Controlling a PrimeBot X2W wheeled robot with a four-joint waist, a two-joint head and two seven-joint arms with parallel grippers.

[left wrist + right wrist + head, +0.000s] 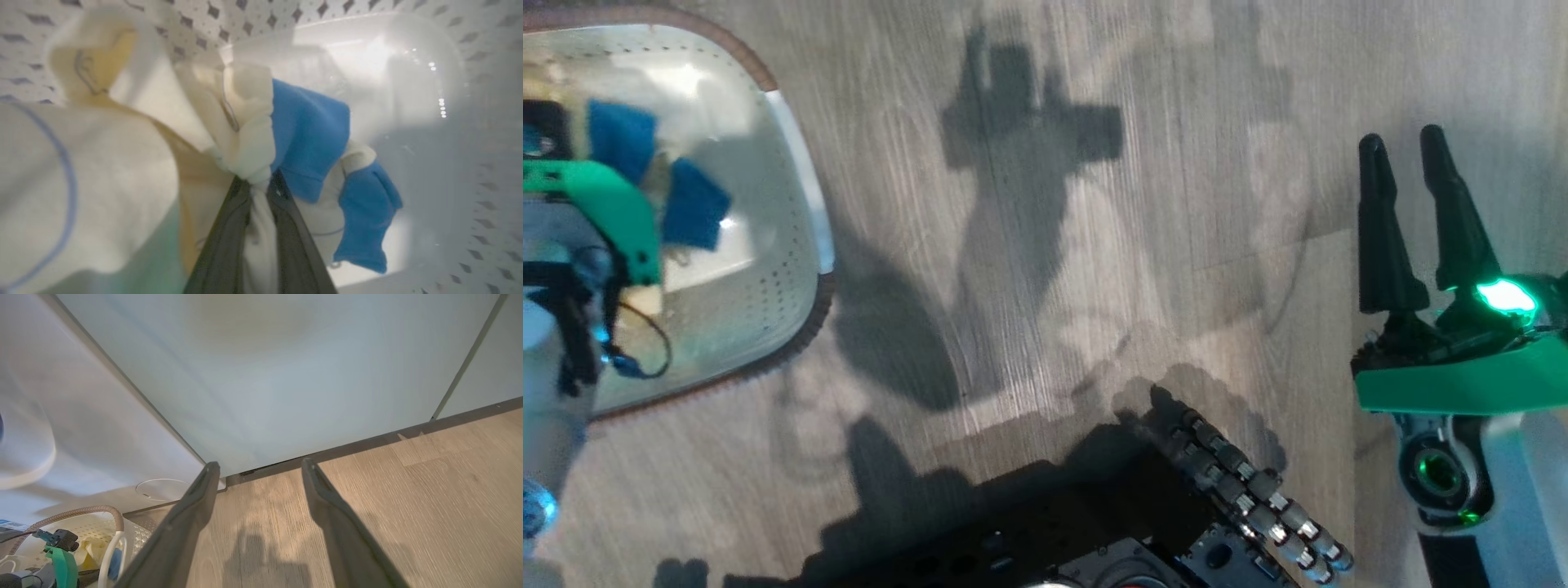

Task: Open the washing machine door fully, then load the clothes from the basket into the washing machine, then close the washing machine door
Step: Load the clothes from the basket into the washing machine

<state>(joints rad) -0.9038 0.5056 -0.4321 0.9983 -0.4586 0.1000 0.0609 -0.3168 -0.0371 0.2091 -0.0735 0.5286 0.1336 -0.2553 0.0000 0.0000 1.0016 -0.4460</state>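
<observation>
- The left gripper (258,184) is down inside the basket (470,192). Its two dark fingers (222,245) are pressed together on a fold of pale cloth, which bunches up between them at the bottom centre of the left wrist view.
- That fold belongs to the clothes (139,110). The pale yellow garments heap across the left and centre of that view, and the blue pieces (310,130) hang just right of the pinch. Gripping a gathered fold looks chosen so that the bundle lifts together.
- In the head view the basket sits at the upper left on the wood floor (1176,286). The arm's green wrist piece (613,204) is over it, and the arm reaches steeply down from above.
- The right gripper (1403,143) hangs at the right edge of the head view, fingers spread and empty, pointing up the frame. It looks parked out of the way.
- Its wrist view shows the washing machine (81,428) at the left, with the round flap (161,489) low on it, beside a pale cabinet (286,375).
</observation>
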